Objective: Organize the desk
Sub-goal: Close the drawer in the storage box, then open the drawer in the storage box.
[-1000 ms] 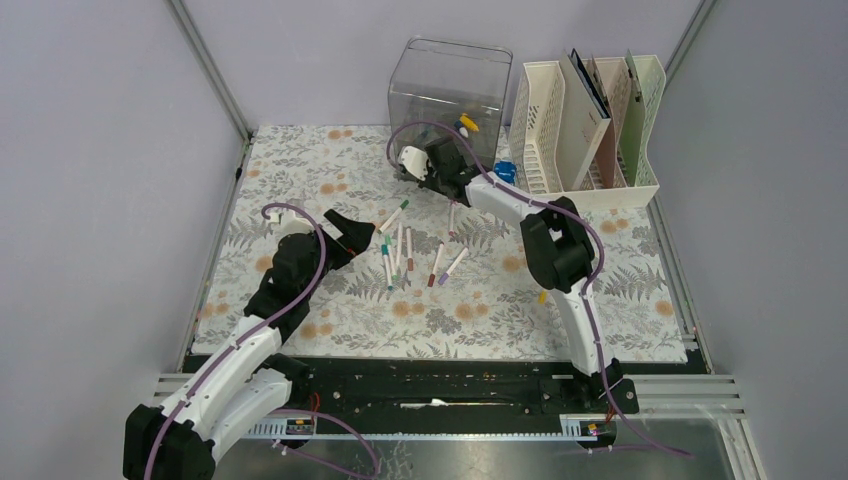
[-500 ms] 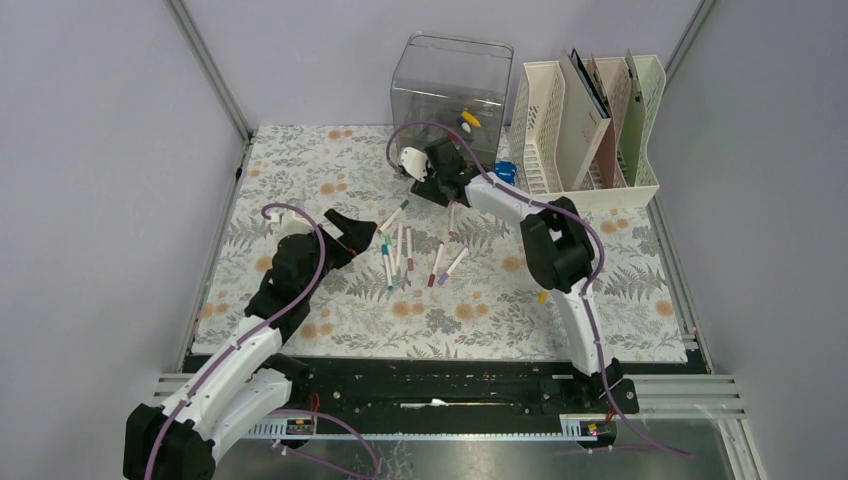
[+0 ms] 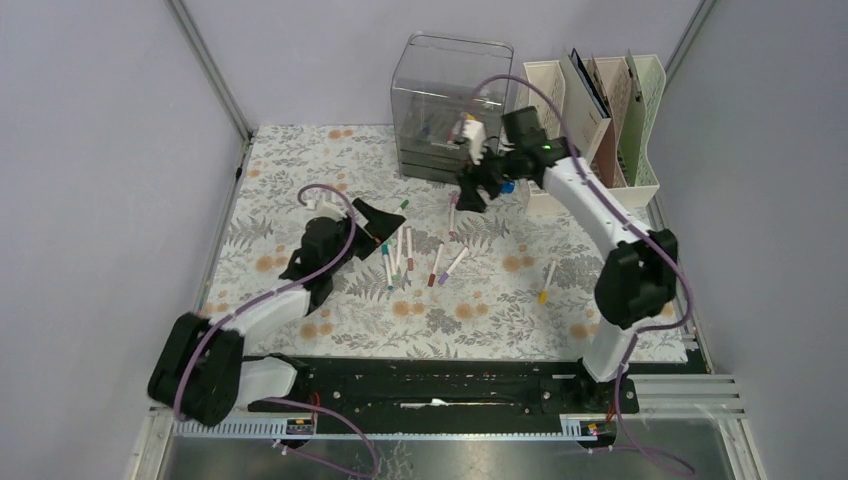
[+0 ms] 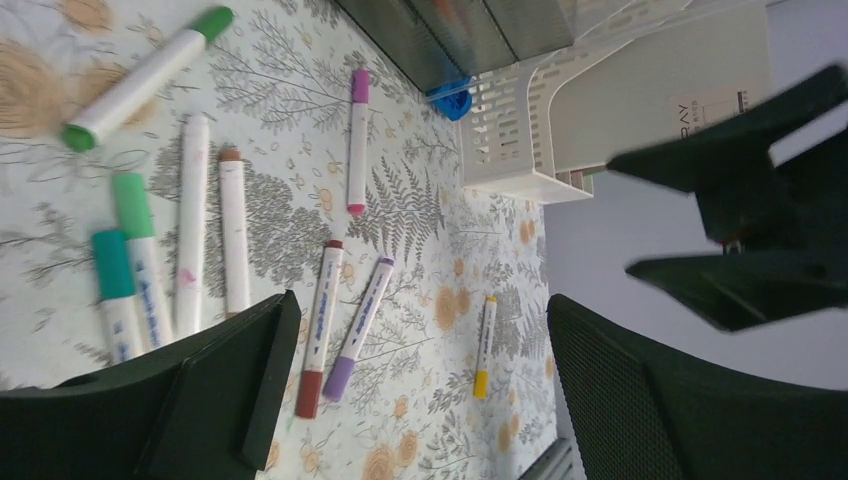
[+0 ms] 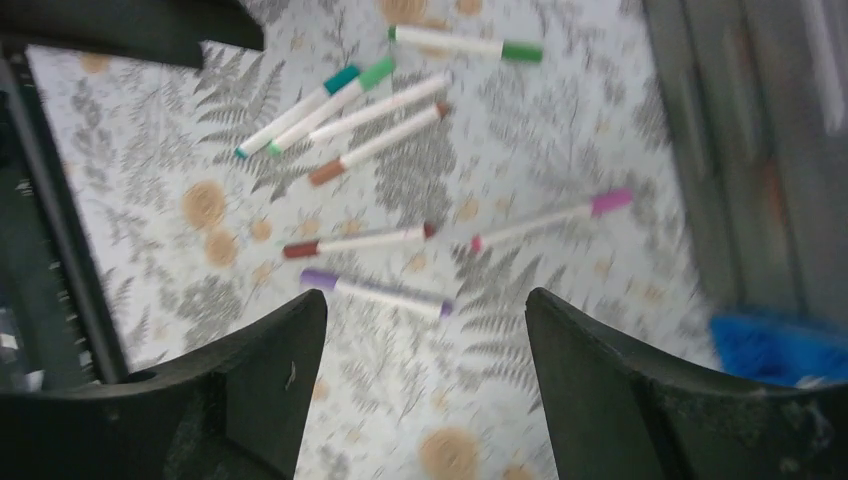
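The desk point(image 3: 300, 160) is a white cloth printed with ferns and orange flowers. Several markers point(image 3: 400, 250) lie scattered at its middle, and a yellow one point(image 3: 545, 282) lies apart to the right. My left gripper point(image 3: 385, 222) hovers open at the left edge of the cluster. In its wrist view the left gripper point(image 4: 420, 310) frames a red marker point(image 4: 318, 325) and a purple marker point(image 4: 358, 325), touching neither. My right gripper point(image 3: 478, 185) hangs open and empty above the pink marker point(image 3: 452, 212). Seen from its wrist, the right gripper point(image 5: 425, 300) has the purple marker point(image 5: 375, 292) below it.
A clear drawer box point(image 3: 450, 105) stands at the back, with a cream file rack point(image 3: 590, 120) holding folders to its right. A small blue object point(image 3: 508, 185) lies between them. A black rail point(image 3: 440, 385) runs along the near edge.
The right arm rose away from the front of the clear box and swung right, and its jaws opened. The left arm reached further right, up to the markers.
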### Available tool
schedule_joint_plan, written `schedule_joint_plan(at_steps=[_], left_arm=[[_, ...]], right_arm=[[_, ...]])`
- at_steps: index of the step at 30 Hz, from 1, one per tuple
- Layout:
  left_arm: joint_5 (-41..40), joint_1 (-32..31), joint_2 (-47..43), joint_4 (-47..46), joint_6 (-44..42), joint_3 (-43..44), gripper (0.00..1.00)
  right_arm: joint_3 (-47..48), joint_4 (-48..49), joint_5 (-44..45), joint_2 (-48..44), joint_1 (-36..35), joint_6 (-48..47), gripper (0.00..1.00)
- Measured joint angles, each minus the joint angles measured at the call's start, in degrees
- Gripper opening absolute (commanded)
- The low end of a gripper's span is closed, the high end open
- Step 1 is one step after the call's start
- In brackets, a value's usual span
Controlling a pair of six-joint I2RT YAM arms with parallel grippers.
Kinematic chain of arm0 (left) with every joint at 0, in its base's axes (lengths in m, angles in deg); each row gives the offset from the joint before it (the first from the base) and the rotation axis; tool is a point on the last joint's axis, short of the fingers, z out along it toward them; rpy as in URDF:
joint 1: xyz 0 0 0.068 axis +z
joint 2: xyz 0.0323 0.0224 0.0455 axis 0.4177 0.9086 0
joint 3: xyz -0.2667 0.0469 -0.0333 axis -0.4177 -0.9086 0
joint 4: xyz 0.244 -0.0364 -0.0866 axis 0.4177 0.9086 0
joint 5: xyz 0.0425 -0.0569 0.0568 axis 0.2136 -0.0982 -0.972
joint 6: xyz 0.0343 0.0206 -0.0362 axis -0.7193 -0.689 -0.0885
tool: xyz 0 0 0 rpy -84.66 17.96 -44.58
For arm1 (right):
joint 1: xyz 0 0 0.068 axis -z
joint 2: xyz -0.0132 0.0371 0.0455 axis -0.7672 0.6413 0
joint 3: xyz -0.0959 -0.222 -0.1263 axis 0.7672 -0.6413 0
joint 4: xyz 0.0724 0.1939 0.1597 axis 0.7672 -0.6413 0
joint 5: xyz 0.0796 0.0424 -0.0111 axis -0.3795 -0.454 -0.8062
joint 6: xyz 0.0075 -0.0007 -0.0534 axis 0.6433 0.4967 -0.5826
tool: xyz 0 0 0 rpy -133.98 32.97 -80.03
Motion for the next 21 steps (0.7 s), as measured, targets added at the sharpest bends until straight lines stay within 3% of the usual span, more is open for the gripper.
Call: schedule_joint_plan(at_steps=[3, 12, 21], left_arm=[[3.13, -0.02, 9.68, -4.15, 2.01, 3.82, 0.97], [8.13, -0.02, 39.08, -19.82, 9.81, 21.94, 0.68], [5.49, -0.79, 56.81, -24.28, 15.34, 33.94, 0.58]], right_arm=[[-6.97, -1.44, -5.90, -4.20, 5.84, 2.32, 0.80], [-29.33, 0.55, -12.13, -11.37, 13.70, 8.20, 0.81], [-31.45, 5.51, -15.89, -14.75, 18.75, 11.13, 0.81]])
